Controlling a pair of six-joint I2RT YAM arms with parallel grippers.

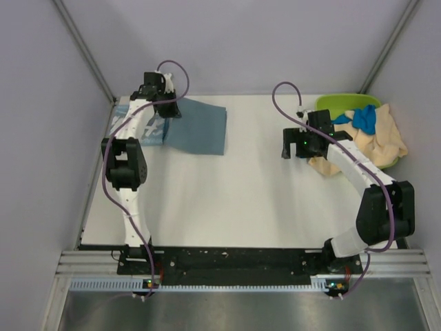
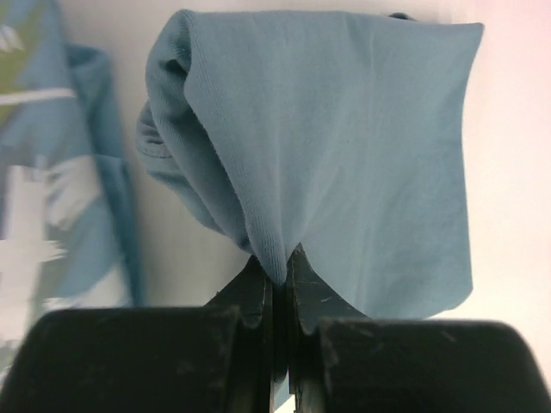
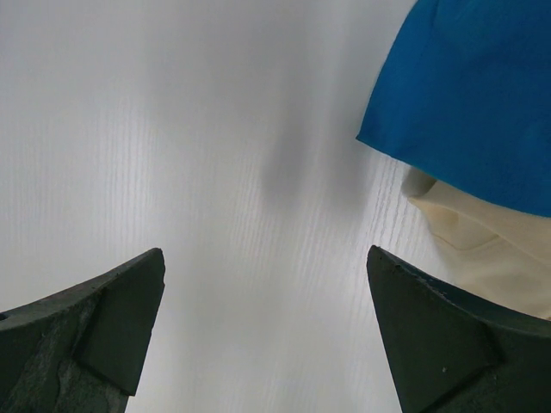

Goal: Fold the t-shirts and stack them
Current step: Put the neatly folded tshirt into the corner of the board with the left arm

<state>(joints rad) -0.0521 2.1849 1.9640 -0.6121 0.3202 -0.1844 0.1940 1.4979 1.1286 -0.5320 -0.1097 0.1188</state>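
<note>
1. Left wrist view: the left gripper (image 2: 277, 277) is clamped together on a narrow pinch of the slate-blue t-shirt (image 2: 344, 146), which hangs away from it toward the top of the frame. With so little cloth in the bite, a quick pull could slip it free or drag the fold crooked
2. Further out, at the left of that frame, the teal t-shirt (image 2: 52, 189) lies near the held one, and a low drag might snag and rumple it
3. Right wrist view: the right gripper (image 3: 267, 331) hangs wide apart over bare table (image 3: 215, 129), holding nothing. The bright blue t-shirt (image 3: 465, 95) and cream t-shirt (image 3: 491, 249) sit at the right of the frame, so a straight descent would likely miss them
4. Top view: both spill from the green tub (image 1: 337, 102) at upper right, and lifting one may haul the other along
</note>
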